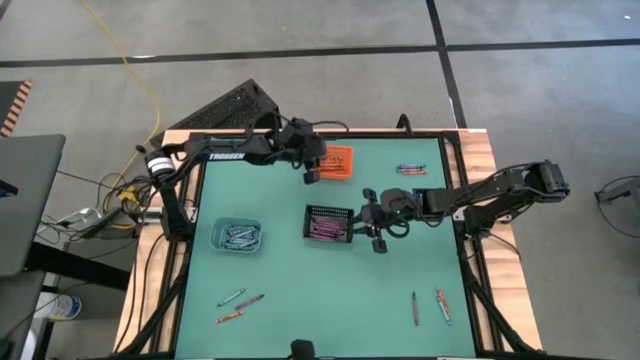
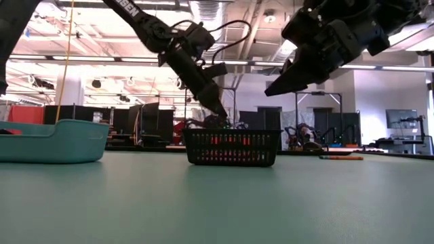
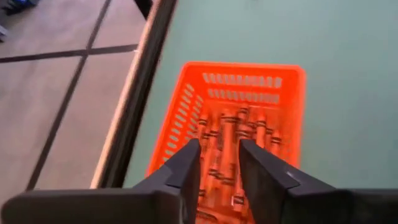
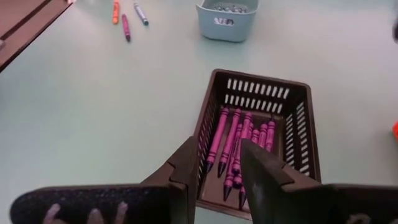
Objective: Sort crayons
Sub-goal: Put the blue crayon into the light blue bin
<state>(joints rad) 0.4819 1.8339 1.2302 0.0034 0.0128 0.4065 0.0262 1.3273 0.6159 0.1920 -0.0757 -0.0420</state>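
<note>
Seen from above, a green tabletop [image 1: 320, 310] carries three small bins and scattered crayons. Taking the tabletop's centre as the middle of a clock face in the overhead view, with twelve o'clock at the far edge, an orange bin [image 1: 337, 160] sits at about twelve o'clock. The left end effector [image 1: 313, 166] hangs over the near-left edge of that bin. In the left wrist view its two dark fingers [image 3: 186, 171] stand apart with nothing between them, and orange crayons [image 3: 233, 140] lie in the bin below.

A black slotted bin [image 1: 328, 223] sits close to the centre. The right end effector [image 1: 372, 222] hovers just beside it, on the three o'clock side. Its fingers [image 4: 264, 168] are spread and empty, above purple crayons [image 4: 239, 146] lying side by side in the black bin.

A pale blue bin [image 1: 236, 236] sits at nine o'clock and holds grey-blue crayons [image 1: 240, 237].

Loose crayons lie on the bare tabletop: three [image 1: 240, 304] at about seven o'clock, three [image 1: 430, 306] at about four o'clock, and a small cluster [image 1: 410, 169] at about two o'clock.

In the low view both arms reach down from above, over the black bin [image 2: 232, 148].
</note>
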